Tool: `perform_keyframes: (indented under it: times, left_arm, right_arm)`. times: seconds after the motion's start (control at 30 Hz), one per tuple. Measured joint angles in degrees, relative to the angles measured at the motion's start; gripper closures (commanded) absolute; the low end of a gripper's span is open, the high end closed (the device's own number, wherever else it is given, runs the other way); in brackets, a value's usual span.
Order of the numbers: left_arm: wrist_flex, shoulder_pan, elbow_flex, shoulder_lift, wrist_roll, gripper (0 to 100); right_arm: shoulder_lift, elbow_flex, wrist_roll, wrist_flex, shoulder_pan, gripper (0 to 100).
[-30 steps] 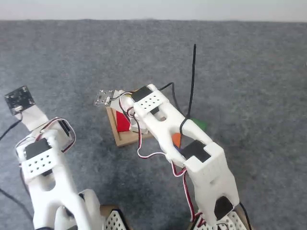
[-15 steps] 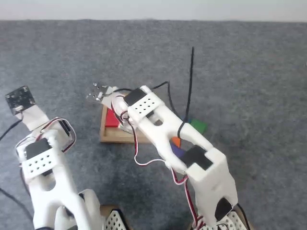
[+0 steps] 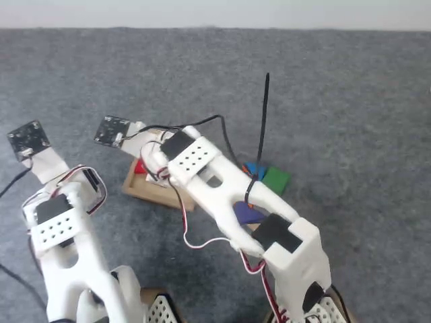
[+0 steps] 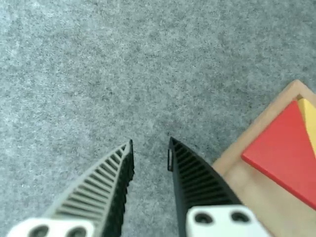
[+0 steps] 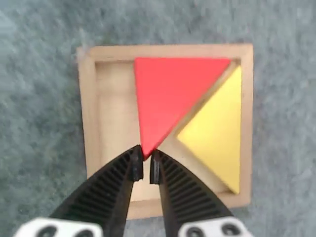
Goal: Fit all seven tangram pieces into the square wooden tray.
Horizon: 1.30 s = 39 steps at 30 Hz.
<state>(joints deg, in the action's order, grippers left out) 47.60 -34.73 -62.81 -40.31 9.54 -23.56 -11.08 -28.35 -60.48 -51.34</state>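
We count two of seven pieces in the tray (image 5: 247,123): the red triangle (image 5: 168,94), its corner at the tips of the right end effector (image 5: 146,165), which is fully shut, and the yellow triangle (image 5: 217,133) just beyond. The blue piece (image 3: 254,168), green piece (image 3: 276,180) and purple piece (image 3: 246,214) lie outside, beside that arm. The left end effector (image 4: 150,153) hangs parted and empty by the tray's corner.

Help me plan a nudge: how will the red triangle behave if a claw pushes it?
The red triangle looks like a flat, rigid block, so it should slide rather than bend or roll. Its smooth face may be slippery to pinch. Lying beside the yellow triangle inside the wooden tray, it would likely jam or drag the tray.
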Motion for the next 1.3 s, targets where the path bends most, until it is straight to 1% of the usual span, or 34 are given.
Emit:
perform_keyframes:
  times: [0.17,0.3,0.53,0.73,0.8,0.9,0.97,1.03,1.13,1.2,1.3]
  left_arm:
    - [-0.97,-0.09,-0.97,0.0,-0.26,89]
    - [-0.97,-0.09,-0.97,0.0,-0.7,89]
    - [-0.97,-2.99,-0.97,0.0,-2.2,89]
    - [-0.97,-3.08,-0.97,0.0,-2.29,89]
    - [-0.97,-3.08,-1.67,0.0,-2.29,89]
    - [-0.97,-3.08,-2.29,0.0,-2.29,89]
    - [-0.97,-3.16,-2.29,0.0,-2.29,89]
    - [-0.97,-3.08,-2.29,0.0,-2.29,89]
    - [-0.97,-3.08,-2.29,0.0,-2.29,89]
    - [-0.97,-3.08,-2.29,0.0,-2.29,89]
    - [-0.97,-3.16,-2.29,0.0,-2.29,88]
  right_arm:
    - [0.0,0.0,-2.11,2.64,-2.81,98.9]
    - [0.26,-1.93,-2.64,3.08,-3.52,98.9]
    - [-1.93,-8.62,-2.9,2.99,-4.22,99.1]
    - [-2.29,-14.77,-2.9,-2.11,-4.13,98.7]
    - [-2.99,-15.65,-2.9,-2.29,-4.22,95.5]
    - [-3.96,-15.91,-2.9,-2.73,-4.22,85.5]
    - [-3.96,-15.91,-2.9,-2.81,-4.22,81.7]
    - [-3.78,-16.09,-2.9,-3.87,-4.22,83.0]
    - [-1.14,-18.02,-2.9,-8.0,-2.2,86.8]
    - [3.52,-19.69,-2.73,-12.22,0.62,90.0]
    - [10.55,-21.01,0.44,-17.85,7.21,96.5]
